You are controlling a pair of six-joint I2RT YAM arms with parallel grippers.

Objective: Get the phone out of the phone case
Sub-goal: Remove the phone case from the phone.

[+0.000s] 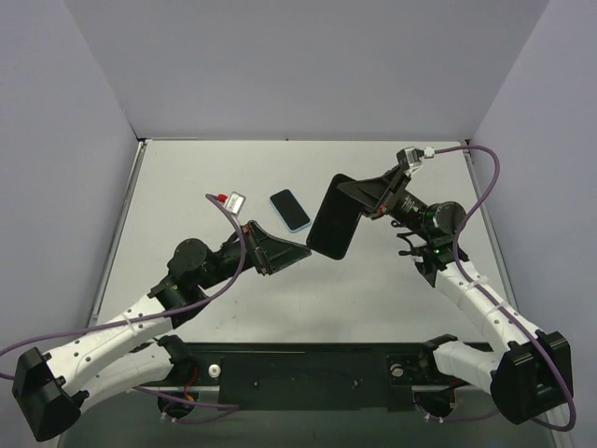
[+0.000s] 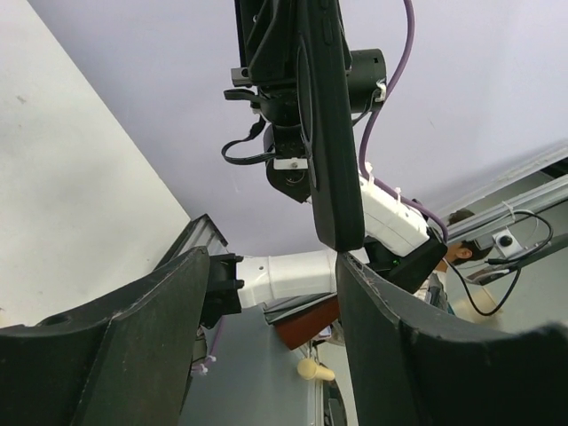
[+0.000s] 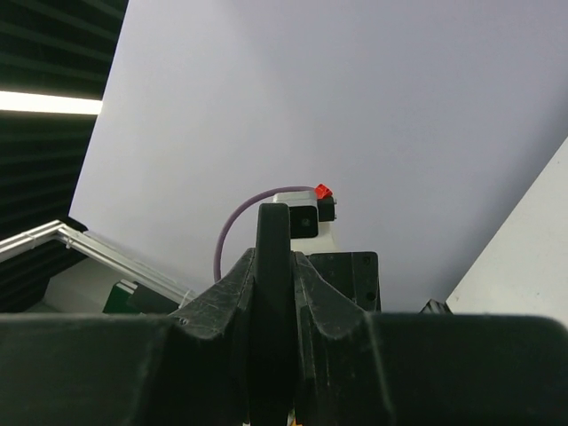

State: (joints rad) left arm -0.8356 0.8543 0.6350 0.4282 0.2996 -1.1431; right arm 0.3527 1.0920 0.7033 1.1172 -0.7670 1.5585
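My left pincer (image 1: 287,250): plain black fingers.
My right pincer (image 1: 362,200): black as well.
Phone case (image 1: 332,224): black all over, no pattern I can make out.
Small phone (image 1: 290,209): dark face, light blue rim.
My left arm (image 1: 103,341): white links, black joints.
My right arm (image 1: 485,313): the same white and black.
Cables (image 1: 492,187): purple.
Table (image 1: 187,177): pale grey.
Walls (image 1: 298,65): pale lilac-grey, unpatterned.

Low centre, the right tool (image 3: 272,259) pinches a thin dark slab seen edge-on, seemingly the phone case (image 3: 272,226). Just behind sit a white block (image 3: 331,234), a red tab (image 3: 323,191) and a looping purple cable (image 3: 232,223).
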